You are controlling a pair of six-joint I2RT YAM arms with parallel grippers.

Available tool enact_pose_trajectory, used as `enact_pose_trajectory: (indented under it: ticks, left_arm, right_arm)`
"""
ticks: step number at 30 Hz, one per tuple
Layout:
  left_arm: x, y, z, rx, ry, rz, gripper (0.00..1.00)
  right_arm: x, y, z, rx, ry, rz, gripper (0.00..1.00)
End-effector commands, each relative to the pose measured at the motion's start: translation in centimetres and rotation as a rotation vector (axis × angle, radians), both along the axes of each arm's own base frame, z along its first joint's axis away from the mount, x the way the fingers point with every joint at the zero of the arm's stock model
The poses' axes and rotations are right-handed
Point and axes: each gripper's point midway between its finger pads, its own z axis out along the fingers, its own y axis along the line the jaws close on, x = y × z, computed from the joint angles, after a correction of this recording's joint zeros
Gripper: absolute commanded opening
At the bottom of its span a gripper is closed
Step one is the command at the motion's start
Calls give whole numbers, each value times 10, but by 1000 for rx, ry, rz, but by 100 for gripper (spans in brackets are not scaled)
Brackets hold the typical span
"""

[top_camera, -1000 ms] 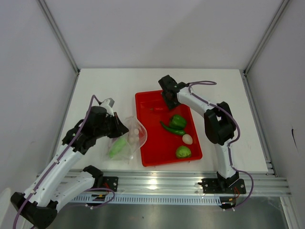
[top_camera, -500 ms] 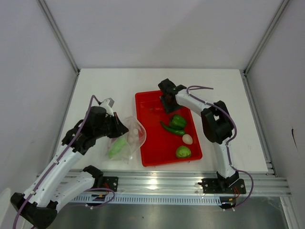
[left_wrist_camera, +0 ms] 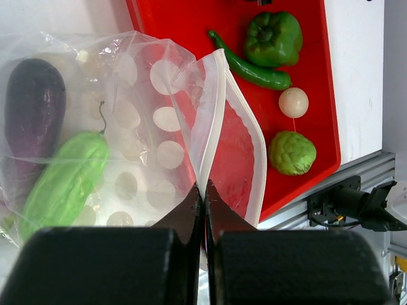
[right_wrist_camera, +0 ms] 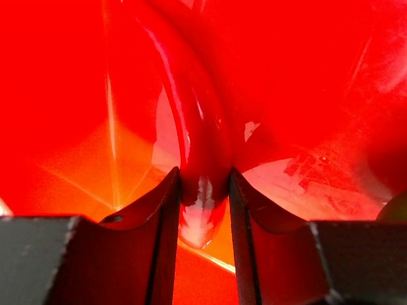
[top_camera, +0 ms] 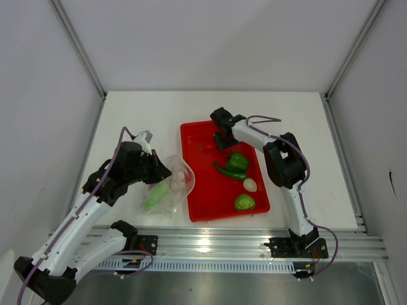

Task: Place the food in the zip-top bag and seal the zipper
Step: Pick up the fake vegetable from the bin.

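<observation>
The clear zip-top bag (top_camera: 170,184) lies left of the red tray (top_camera: 210,204), with its mouth open toward the tray. My left gripper (top_camera: 157,169) is shut on the bag's mouth edge, pinching the zipper (left_wrist_camera: 216,108) between its jaws (left_wrist_camera: 203,190). A purple eggplant (left_wrist_camera: 32,121) and a light green gourd (left_wrist_camera: 63,181) lie inside the bag. My right gripper (top_camera: 222,140) is down at the tray's far end, shut on the red chili (right_wrist_camera: 197,127). A green pepper (top_camera: 238,161), a green chili (top_camera: 227,171), a white egg (top_camera: 250,185) and a round green piece (top_camera: 244,203) lie in the tray.
The tray's raised rim (left_wrist_camera: 331,82) runs next to the bag's mouth. The metal rail (top_camera: 254,244) with the arm bases borders the table's near edge. White walls enclose the table on the left, right and back.
My right gripper has shifted slightly left at the tray's far end. The left arm and the bag have not moved.
</observation>
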Motion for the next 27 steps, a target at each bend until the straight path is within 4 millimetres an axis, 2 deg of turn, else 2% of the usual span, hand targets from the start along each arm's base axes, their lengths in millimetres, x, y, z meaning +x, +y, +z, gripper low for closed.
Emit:
enact_pose_trajectory:
  ticks: [1, 4, 5, 8, 9, 10, 12, 13, 14, 15, 16, 17, 18, 19, 20, 21, 22, 25, 27]
  left_arm:
    - [3, 2, 6, -4, -28, 7, 0]
    - [4, 1, 5, -1, -25, 5, 1]
    - [4, 1, 4, 1, -21, 6, 0]
    - [5, 1, 7, 2, -27, 3, 1]
    - [5, 1, 8, 2, -31, 1, 1]
    - [6, 2, 8, 6, -33, 5, 1]
    - [7, 3, 9, 12, -39, 6, 1]
    - [8, 3, 9, 13, -41, 8, 1]
    - [8, 3, 9, 13, -40, 7, 0]
    - [10, 2, 8, 10, -35, 7, 1]
    - [10, 1, 6, 9, -29, 3, 0]
    - [10, 0, 6, 5, -24, 4, 1]
    - [11, -2, 5, 1, -22, 0, 1]
    - [12, -3, 5, -4, -21, -1, 1]
    - [12, -4, 5, -6, -20, -4, 1]
    - [13, -5, 4, -8, -17, -6, 1]
    - [13, -5, 4, -8, -16, -6, 1]
    - [14, -5, 3, -1, -14, -4, 0]
    - [15, -4, 5, -2, -21, -4, 1]
  right_arm:
    - [0, 1, -2, -39, -14, 36, 20]
    - [6, 5, 25, -39, -84, 101, 15]
    - [6, 7, 47, -30, -126, 121, 14]
    - [3, 3, 82, -101, -227, 234, 13]
    - [2, 3, 116, -90, -311, 261, 13]
    - [-10, -4, 114, -149, -322, 352, 14]
    - [-17, -6, 137, -157, -421, 424, 14]
    - [-36, -18, 146, -162, -460, 464, 14]
    - [-44, -22, 151, -191, -502, 547, 14]
    - [-49, -17, 166, -152, -580, 593, 14]
    - [-68, -26, 175, -146, -623, 631, 14]
    - [-78, -28, 180, -162, -666, 701, 14]
    - [-89, -17, 194, -111, -735, 775, 14]
    - [-101, -15, 198, -97, -763, 834, 15]
    - [-117, -14, 206, -76, -801, 890, 15]
    - [-137, -1, 210, -31, -830, 1014, 15]
    - [-150, 1, 218, -7, -857, 1065, 15]
    - [-193, 15, 221, 44, -870, 1238, 16]
    - [-212, 17, 226, 73, -865, 1287, 16]
